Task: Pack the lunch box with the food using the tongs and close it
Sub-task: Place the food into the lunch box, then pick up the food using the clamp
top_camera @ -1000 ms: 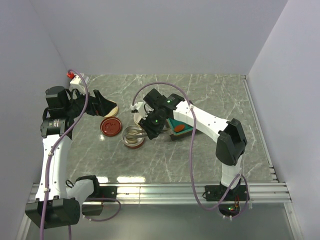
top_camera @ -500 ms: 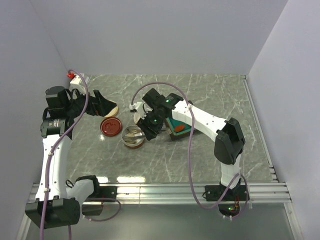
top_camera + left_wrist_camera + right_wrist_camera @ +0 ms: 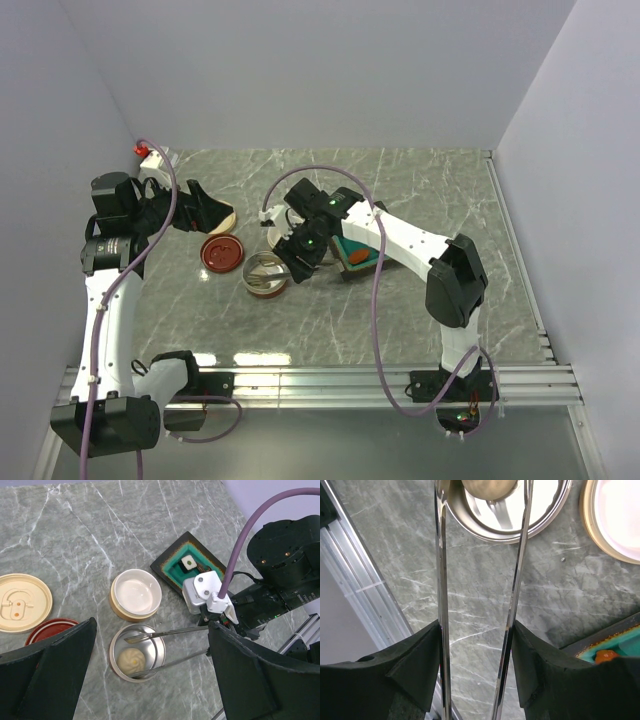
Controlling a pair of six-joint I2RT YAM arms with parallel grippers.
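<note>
Grey-veined marble tabletop point(image 3: 400, 300) beneath tongs point(image 3: 442, 605), pale lilac walls point(image 3: 320, 70)

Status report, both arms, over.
Left tool open, empty. Right tool gripping slim grey metal tongs, tips straddling pale round bun in steel bowl. Nothing blocking.

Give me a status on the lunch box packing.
Done: the pale round piece sits in the steel bowl. In hand: the right hand grips the tongs, their tips spread over that bowl. Left: the white cube and the orange-red piece lie in the teal tray, the cream container is empty, and the cream lid and red lid are off, on the table.
</note>
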